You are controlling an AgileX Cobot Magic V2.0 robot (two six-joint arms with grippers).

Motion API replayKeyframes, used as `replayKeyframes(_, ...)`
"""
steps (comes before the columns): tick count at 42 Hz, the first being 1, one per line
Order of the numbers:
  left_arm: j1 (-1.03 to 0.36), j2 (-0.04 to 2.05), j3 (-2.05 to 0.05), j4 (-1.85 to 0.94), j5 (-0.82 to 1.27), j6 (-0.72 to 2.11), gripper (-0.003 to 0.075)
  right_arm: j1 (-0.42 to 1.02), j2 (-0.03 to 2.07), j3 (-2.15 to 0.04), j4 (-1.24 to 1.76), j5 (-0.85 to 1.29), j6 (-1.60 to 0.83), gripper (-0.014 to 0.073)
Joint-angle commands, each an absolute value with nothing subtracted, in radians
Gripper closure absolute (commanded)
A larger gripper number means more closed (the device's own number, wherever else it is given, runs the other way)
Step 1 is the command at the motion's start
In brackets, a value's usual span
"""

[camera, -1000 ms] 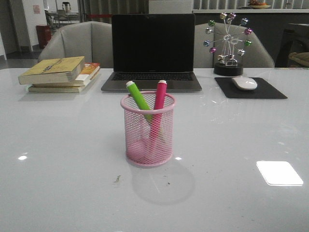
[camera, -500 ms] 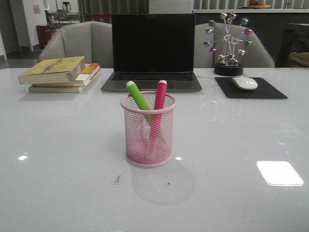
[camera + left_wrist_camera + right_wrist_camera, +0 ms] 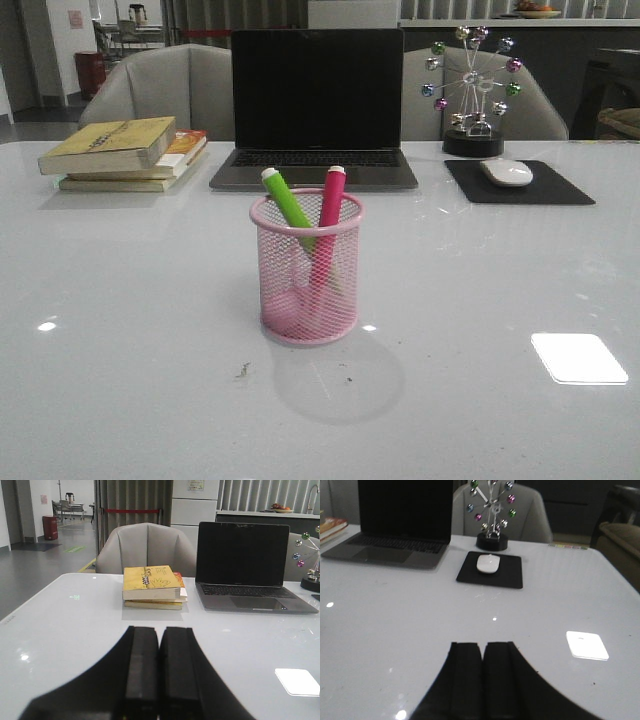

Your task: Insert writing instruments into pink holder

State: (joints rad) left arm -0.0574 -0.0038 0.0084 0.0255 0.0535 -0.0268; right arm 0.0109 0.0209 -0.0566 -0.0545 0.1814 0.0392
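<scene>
The pink holder (image 3: 306, 290), a wire-mesh cup, stands upright mid-table in the front view. Two writing instruments lean inside it: a lime green marker (image 3: 286, 200) tilted left and a magenta marker (image 3: 331, 196) beside it, both white-tipped and poking above the rim. Neither gripper appears in the front view. My left gripper (image 3: 159, 630) is shut with nothing between its fingers, above bare table near the books. My right gripper (image 3: 483, 645) is shut and empty too, above bare table facing the mouse pad. The holder is out of both wrist views.
A laptop (image 3: 316, 100) sits open behind the holder. A stack of books (image 3: 125, 152) lies at the back left. A mouse (image 3: 507, 172) on a black pad (image 3: 518, 184) and a ball ornament (image 3: 472, 90) stand at the back right.
</scene>
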Motion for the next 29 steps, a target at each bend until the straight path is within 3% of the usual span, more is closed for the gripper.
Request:
replayKeyframes(1,-0.065,-0.023,0.009,0.025,-0.033,-0.029,0.0627,-0.008,0.005,-0.011,-0.045,-0.031,0.026,0.0536)
replayKeyframes(29,-0.065,-0.023,0.009,0.025,-0.033,-0.029,0.0627,-0.008,-0.032,0.016,0.064,-0.083,-0.04,0.0536)
